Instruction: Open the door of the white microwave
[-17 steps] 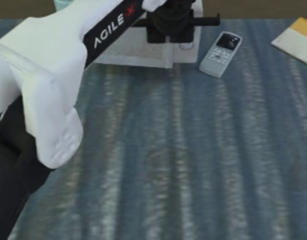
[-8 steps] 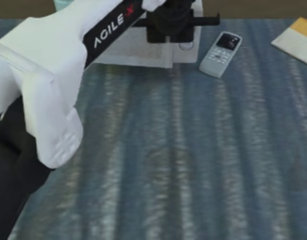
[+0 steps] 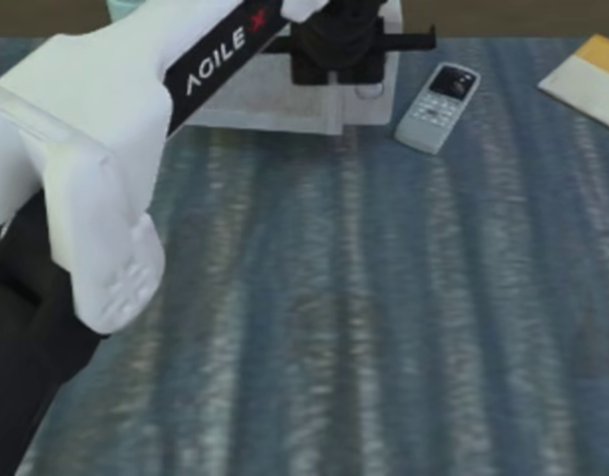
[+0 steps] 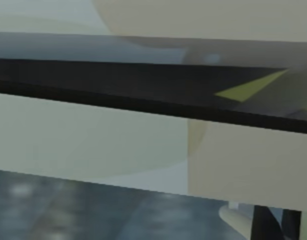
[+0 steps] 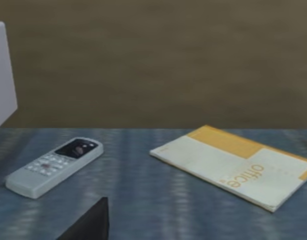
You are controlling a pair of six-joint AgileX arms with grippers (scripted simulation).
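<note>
grey remote [image 3: 437,106] flat on table [image 3: 384,317] | yellow-white booklet [image 3: 585,79] far right

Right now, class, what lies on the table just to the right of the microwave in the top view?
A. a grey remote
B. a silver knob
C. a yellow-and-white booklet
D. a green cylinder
A: the grey remote lies on the table right beside the microwave, while the booklet sits farther off at the right edge.
</note>
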